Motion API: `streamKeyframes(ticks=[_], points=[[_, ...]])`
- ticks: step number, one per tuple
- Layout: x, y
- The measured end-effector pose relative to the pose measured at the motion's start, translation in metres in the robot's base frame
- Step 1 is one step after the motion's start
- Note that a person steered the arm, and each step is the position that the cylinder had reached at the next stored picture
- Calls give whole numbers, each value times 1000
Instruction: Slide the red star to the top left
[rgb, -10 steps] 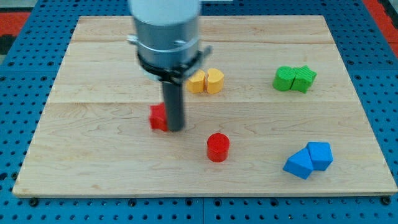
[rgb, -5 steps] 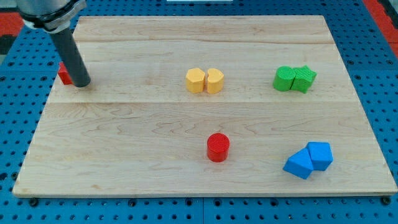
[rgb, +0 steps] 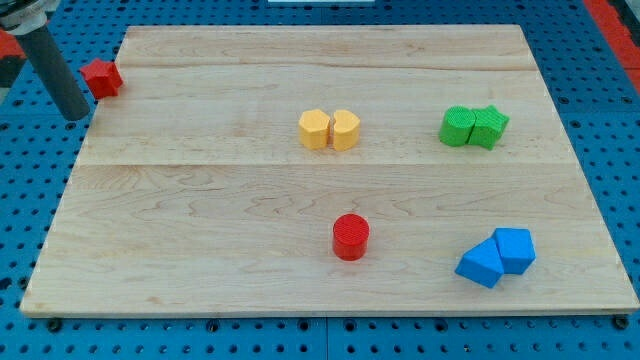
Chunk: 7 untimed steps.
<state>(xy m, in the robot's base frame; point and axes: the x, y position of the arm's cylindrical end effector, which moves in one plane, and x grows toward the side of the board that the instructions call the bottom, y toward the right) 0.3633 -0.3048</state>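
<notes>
The red star (rgb: 102, 77) lies at the wooden board's (rgb: 200, 240) left edge, near the top left corner. My tip (rgb: 75, 114) is just off the board's left edge, below and left of the red star, a short gap apart from it. The dark rod rises from the tip toward the view's top left.
Two yellow blocks (rgb: 329, 130) sit together at the upper middle. Two green blocks (rgb: 473, 127) sit at the upper right. A red cylinder (rgb: 351, 237) stands at the lower middle. Two blue blocks (rgb: 496, 257) sit at the lower right.
The red star has moved from the board's middle left up to the left edge near the top left corner. My tip moved left with it and now stands off the board's edge.
</notes>
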Motion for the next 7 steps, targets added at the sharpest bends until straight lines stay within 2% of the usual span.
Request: streamKeyframes(ticks=[1,3,5,6,7], points=[[-62,8],[-72,0],[-123,48],[-119,66],[-74,75]])
